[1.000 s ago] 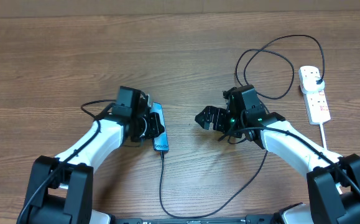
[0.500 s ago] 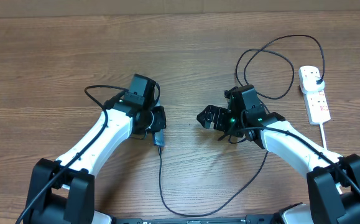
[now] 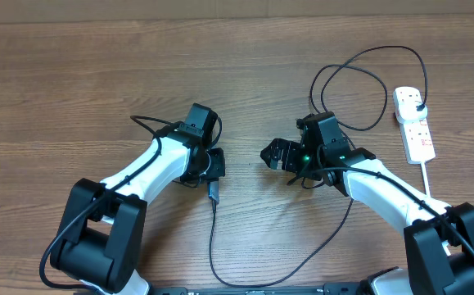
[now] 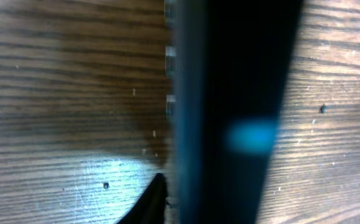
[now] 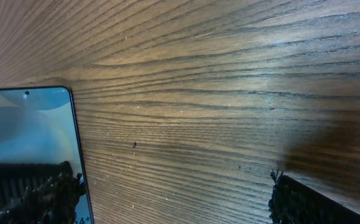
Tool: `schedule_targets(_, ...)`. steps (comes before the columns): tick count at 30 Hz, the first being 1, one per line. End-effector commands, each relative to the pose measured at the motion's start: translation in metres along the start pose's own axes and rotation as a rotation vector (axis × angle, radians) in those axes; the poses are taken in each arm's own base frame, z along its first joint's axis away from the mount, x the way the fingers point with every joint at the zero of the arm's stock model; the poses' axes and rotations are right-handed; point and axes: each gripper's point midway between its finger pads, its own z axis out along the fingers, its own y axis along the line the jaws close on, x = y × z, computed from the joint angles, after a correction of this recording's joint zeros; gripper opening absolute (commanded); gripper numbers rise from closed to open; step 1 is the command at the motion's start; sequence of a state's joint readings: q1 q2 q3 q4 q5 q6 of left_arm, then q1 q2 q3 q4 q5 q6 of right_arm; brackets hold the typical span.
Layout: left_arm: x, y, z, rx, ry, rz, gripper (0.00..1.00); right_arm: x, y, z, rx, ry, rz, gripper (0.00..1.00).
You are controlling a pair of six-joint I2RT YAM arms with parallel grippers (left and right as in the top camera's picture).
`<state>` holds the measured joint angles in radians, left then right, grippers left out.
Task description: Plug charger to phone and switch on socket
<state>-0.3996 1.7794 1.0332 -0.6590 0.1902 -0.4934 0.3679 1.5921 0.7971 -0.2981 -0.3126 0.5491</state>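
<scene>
We see the left gripper (image 3: 206, 164) low over the worktop (image 3: 97, 74), its fingers just opening at the phone (image 4: 229, 93). In the left wrist view the phone fills the middle as a dark blurred slab with one teal glint. Its camera lenses stick out on its left side, and one finger is hidden behind it. From overhead the phone is almost wholly covered by those fingers.

Across the gap, the right gripper (image 3: 271, 154) points towards the left one, near it but not touching. Its fingers (image 5: 43, 186) are spread wide with nothing between them. In the right wrist view the lit blue screen lies ahead of the left-hand finger, which overlaps the screen's lower part. Bare wood lies ahead of the other finger.

The charger (image 3: 212, 246) comes out just below the left fingers. Whether its tip is seated in the phone, we cannot tell. From there the black cable drops towards the near edge and sweeps round under the right arm. It then loops wide behind the right fingers to its plug, which sits in the socket (image 3: 413, 123).

The socket lies well off to the outer side of the right fingers, its white cord trailing towards us.
</scene>
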Motion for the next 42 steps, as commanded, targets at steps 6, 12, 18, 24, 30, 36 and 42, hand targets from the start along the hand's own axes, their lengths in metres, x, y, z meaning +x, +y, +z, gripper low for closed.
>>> schedule_targets(6, 0.003, 0.004, 0.011, -0.028, 0.026, 0.015, 0.27, -0.008, 0.005, -0.006, -0.010, -0.032, -0.017, 1.00)
schedule_targets(12, 0.004, 0.005, 0.011, -0.029, 0.029, 0.014, 0.28, -0.008, 0.005, -0.006, -0.010, -0.032, -0.017, 1.00)
schedule_targets(18, 0.006, 0.006, 0.011, -0.034, 0.036, 0.013, 0.37, -0.008, 0.005, -0.006, -0.010, -0.032, -0.017, 1.00)
schedule_targets(24, 0.006, 0.006, 0.011, -0.033, 0.036, 0.013, 0.51, -0.008, 0.005, -0.006, -0.010, -0.032, -0.017, 1.00)
schedule_targets(30, 0.006, 0.006, 0.011, -0.034, 0.036, 0.013, 0.47, -0.008, 0.005, -0.006, -0.010, -0.032, -0.016, 1.00)
schedule_targets(36, 0.006, 0.006, 0.011, -0.034, 0.035, 0.013, 0.45, -0.005, 0.004, -0.006, -0.008, -0.019, -0.012, 1.00)
schedule_targets(42, 0.006, 0.006, 0.011, -0.034, 0.036, 0.013, 0.45, 0.003, 0.007, -0.006, -0.029, 0.021, -0.005, 1.00)
